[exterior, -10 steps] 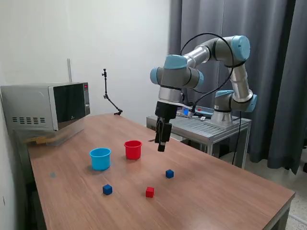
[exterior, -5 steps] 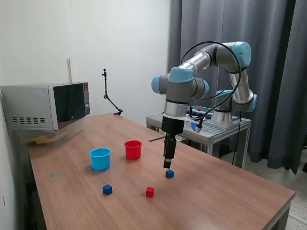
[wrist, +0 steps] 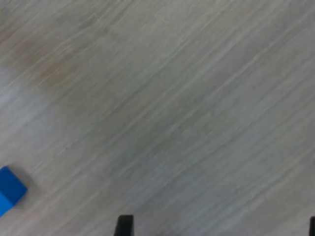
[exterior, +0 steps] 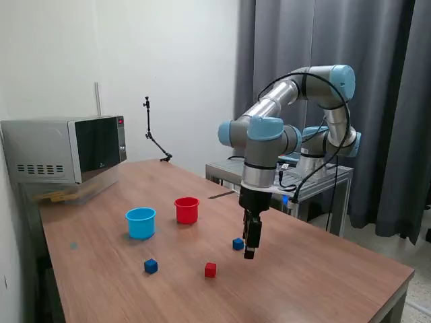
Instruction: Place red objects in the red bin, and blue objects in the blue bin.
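Observation:
In the exterior view my gripper [exterior: 250, 253] hangs low over the wooden table [exterior: 323, 282], just to the right of a dark-blue cube [exterior: 237, 244]. The wrist view shows that blue cube [wrist: 9, 189] off to one side of the gripper [wrist: 218, 228], whose fingertips [wrist: 124, 226] stand far apart with only bare wood between them, so it is open. A second blue cube [exterior: 151, 266] and a red cube [exterior: 211, 270] lie nearer the front edge. The red cup [exterior: 186, 210] and the light-blue cup [exterior: 141, 223] stand side by side further back.
A microwave [exterior: 67, 148] sits at the table's back on the exterior view's left. A small black stand [exterior: 153, 138] rises behind the cups. The arm's base stands on a metal cart [exterior: 296, 178] past the table's far edge, in front of grey curtains.
The arm has swung from near the red cup toward the exterior view's right and down, and is still moving, low beside the blue cube. The cubes and cups have not moved.

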Tool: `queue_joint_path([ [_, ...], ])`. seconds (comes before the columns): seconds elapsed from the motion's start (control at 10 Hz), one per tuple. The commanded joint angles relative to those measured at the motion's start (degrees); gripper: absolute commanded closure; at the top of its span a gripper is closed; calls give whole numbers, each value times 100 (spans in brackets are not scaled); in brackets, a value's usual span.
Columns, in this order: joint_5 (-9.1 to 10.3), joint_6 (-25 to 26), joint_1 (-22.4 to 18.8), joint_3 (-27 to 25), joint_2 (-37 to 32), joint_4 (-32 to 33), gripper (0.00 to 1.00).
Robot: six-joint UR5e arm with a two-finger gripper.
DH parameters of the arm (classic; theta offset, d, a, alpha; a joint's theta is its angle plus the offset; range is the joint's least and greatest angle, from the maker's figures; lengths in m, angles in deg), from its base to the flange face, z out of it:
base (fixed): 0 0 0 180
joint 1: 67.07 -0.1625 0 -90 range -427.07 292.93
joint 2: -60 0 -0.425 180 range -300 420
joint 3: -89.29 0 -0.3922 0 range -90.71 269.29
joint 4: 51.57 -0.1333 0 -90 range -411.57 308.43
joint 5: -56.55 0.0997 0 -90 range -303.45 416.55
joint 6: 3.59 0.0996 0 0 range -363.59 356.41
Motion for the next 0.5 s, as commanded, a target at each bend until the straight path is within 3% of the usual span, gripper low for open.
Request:
queue_joint_path([
  [0.0,-1,-1,14,80,230,5,0],
  [0.4,-28,-114,348,142,302,23,0],
])
